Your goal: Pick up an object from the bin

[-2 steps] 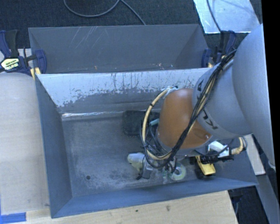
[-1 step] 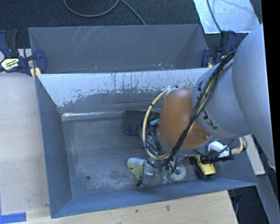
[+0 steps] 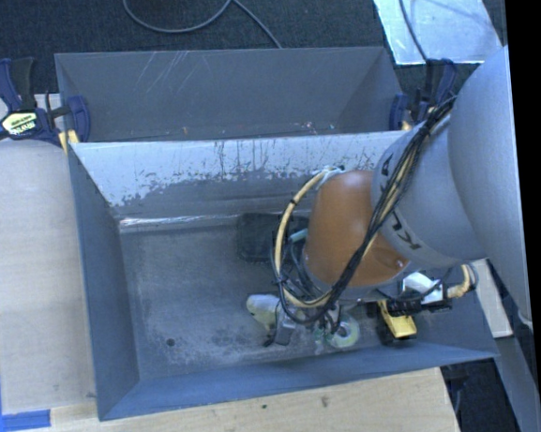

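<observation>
The gripper [image 3: 288, 329] sits low at the lower middle of the bin [image 3: 165, 304], hidden under cables [image 3: 297, 255], so I cannot tell how open it is. One white lump [image 3: 260, 305] lies just left of it. One pale ring [image 3: 343, 337] and one yellow-black tool [image 3: 398, 325] lie to the right, and one dark block [image 3: 253, 235] above.

No text can be read; the dark marks on the arm [image 3: 474, 174] are illegible.

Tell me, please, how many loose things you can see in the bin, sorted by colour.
Black: 1, a block towards the back.
White: 1, a lump near the front.
Pale green: 1, a ring by the front wall.
Yellow and black: 1, a small tool at the front right.
Total: 4 in view; the arm may hide more.
</observation>
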`<state>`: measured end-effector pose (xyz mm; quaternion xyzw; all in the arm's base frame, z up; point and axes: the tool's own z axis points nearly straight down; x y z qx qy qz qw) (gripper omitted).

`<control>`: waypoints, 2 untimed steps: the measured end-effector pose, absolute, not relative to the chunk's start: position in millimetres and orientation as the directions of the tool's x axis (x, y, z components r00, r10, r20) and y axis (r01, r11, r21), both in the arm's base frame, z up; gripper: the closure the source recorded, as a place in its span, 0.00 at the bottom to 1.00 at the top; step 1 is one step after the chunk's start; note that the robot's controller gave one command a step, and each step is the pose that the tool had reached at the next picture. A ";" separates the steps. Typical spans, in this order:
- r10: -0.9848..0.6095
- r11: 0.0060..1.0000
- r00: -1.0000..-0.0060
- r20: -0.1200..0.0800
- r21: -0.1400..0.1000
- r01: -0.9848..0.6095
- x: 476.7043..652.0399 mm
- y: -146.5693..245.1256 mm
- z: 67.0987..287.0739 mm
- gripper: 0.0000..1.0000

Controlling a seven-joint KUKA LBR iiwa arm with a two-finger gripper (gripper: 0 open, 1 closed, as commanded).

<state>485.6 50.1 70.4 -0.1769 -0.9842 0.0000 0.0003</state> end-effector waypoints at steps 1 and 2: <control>0.348 0.937 -0.937 0.001 0.000 0.348 485.6 50.1 70.4 1.00; 0.329 0.944 -0.944 0.000 -0.001 0.329 493.0 55.5 268.9 1.00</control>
